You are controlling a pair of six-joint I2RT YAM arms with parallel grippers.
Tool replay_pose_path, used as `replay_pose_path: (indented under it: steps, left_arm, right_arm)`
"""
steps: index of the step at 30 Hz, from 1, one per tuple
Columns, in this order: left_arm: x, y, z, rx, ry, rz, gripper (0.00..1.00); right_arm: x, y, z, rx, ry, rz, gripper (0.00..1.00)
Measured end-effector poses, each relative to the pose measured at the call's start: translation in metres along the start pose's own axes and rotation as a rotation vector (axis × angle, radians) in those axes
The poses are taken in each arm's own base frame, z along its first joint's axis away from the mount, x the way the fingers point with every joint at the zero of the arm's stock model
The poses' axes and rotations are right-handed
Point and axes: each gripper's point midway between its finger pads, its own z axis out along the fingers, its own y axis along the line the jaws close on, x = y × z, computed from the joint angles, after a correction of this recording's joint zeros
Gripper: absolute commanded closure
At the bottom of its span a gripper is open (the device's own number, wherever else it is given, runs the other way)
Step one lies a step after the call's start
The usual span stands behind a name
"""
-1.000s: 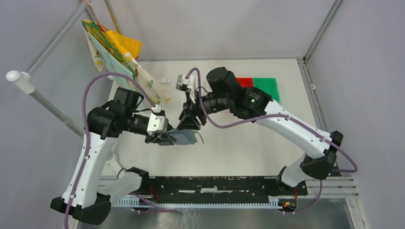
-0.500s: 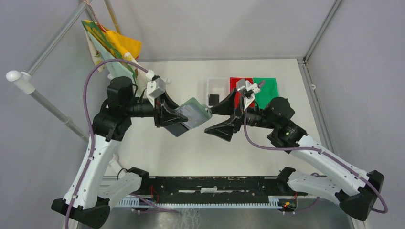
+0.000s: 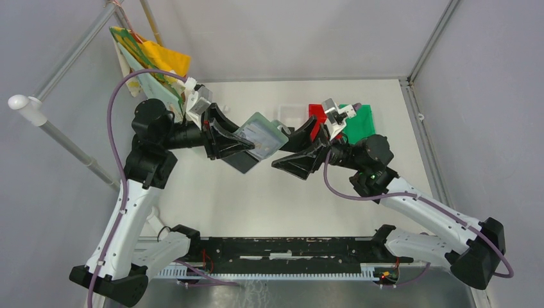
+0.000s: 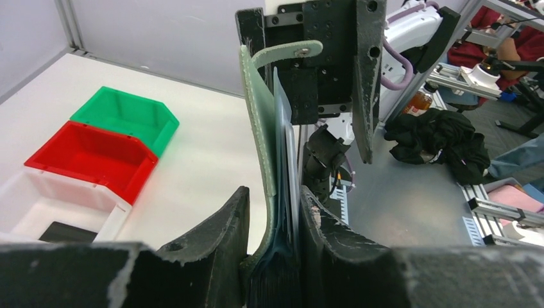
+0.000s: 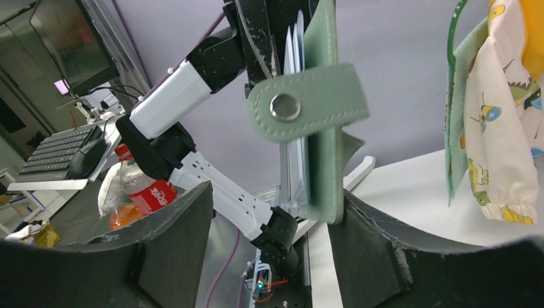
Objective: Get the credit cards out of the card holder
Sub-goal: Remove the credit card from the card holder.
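Note:
My left gripper [image 3: 250, 144] is shut on the grey-green card holder [image 3: 260, 136] and holds it up above the table, snap tab outward. In the left wrist view the holder [image 4: 260, 128] stands on edge between my fingers, with thin pale credit cards [image 4: 287, 160] showing edge-on inside it. My right gripper [image 3: 280, 156] is open at the holder's free end. In the right wrist view the holder [image 5: 324, 147] and its tab hang between the wide jaws, close to the right-hand finger [image 5: 398, 250]. A black card [image 4: 61, 231] lies in the white bin [image 4: 22, 199].
The red bin [image 3: 314, 112] and green bin [image 3: 360, 122] sit at the back right beside the white bin [image 3: 287, 114]. Patterned cloths [image 3: 154, 70] hang from a rail at the back left. The metal frame posts ring the table.
A second ago both grippers met high over the table's middle. The right gripper then drew back a little and opened; it has come back to the holder, which the left arm has raised.

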Motion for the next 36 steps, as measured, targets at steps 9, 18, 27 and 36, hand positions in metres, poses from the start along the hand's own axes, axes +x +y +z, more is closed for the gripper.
replay_pose_path:
  steps: [9, 18, 27, 36]
  left_arm:
    - [0.002, -0.011, -0.001, 0.053, 0.013, -0.017, 0.98]
    - [0.003, -0.018, -0.003, 0.071, 0.018, -0.010, 0.81]
    - [0.020, -0.016, -0.008, 0.064, 0.078, 0.069, 0.57]
    - [0.031, -0.024, -0.015, 0.126, 0.149, 0.164, 0.22]
  right_arm:
    - [-0.018, 0.003, 0.007, -0.002, -0.050, -0.003, 0.61]
    - [-0.024, 0.003, 0.015, -0.023, -0.071, 0.064, 1.00]
    - [-0.013, 0.000, 0.013, -0.006, -0.025, 0.096, 1.00]
    - [0.001, -0.007, 0.008, 0.042, 0.045, 0.095, 1.00]
